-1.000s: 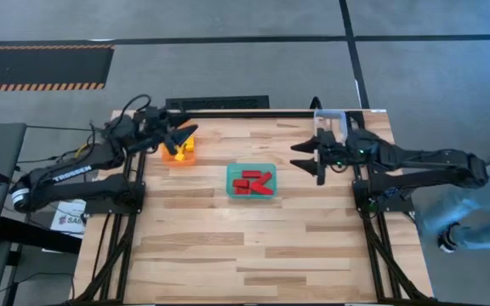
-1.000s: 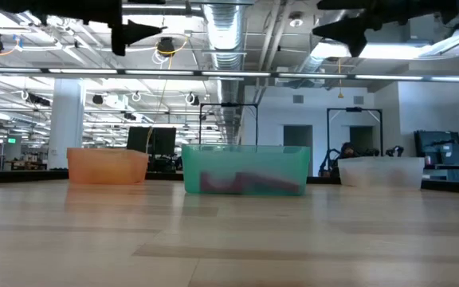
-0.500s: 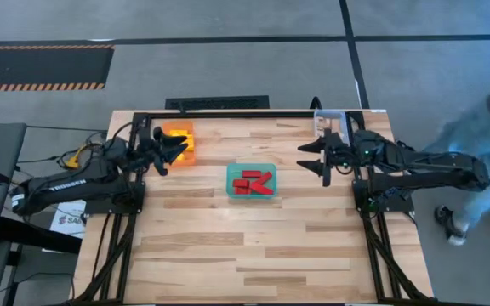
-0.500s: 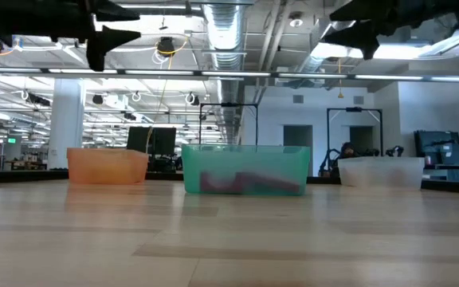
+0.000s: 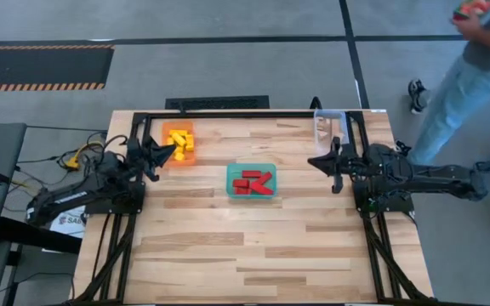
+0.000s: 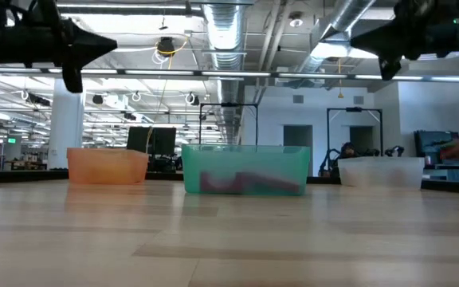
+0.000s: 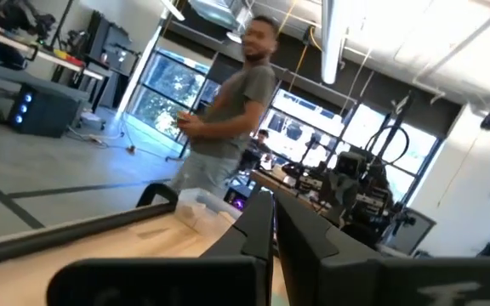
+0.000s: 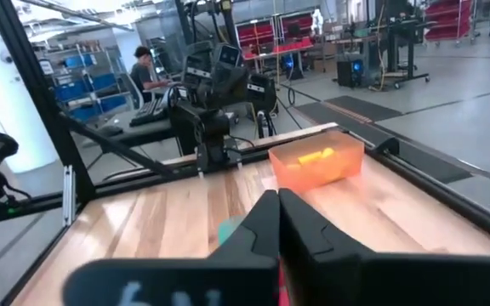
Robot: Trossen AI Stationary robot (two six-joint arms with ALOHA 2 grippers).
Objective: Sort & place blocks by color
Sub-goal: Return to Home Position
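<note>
On the wooden surface (image 5: 253, 255) three trays are standing, and the blocks that I can find are all lying inside them. The yellow blocks (image 5: 181, 143) are lying in the orange tray (image 5: 167, 132) at the far left. The red blocks (image 5: 253, 182) are lying in the teal tray (image 5: 230, 170) in the middle. In the clear tray (image 5: 330, 113) at the far right, some pale wood blocks (image 5: 325, 127) are showing, but I cannot count them. From above and from table height I am seeing no block on the bare wood outside the trays.

The left hand (image 5: 173, 150) is hovering in the air just beside the orange tray, on its side toward the left edge. Its own wrist camera shows the two fingers pressed together with nothing between them. The right hand (image 5: 315, 161) is hanging above the right part of the surface, apart from the teal tray and the clear tray. It is clenched in the same way and is carrying nothing.

A person (image 5: 475, 51) is standing on the floor beyond the far right corner, not touching anything on the surface.

I am judging that the sorting itself is finished, with each colour in its own tray. What remains is probably only that both arms are brought to their resting pose.
</note>
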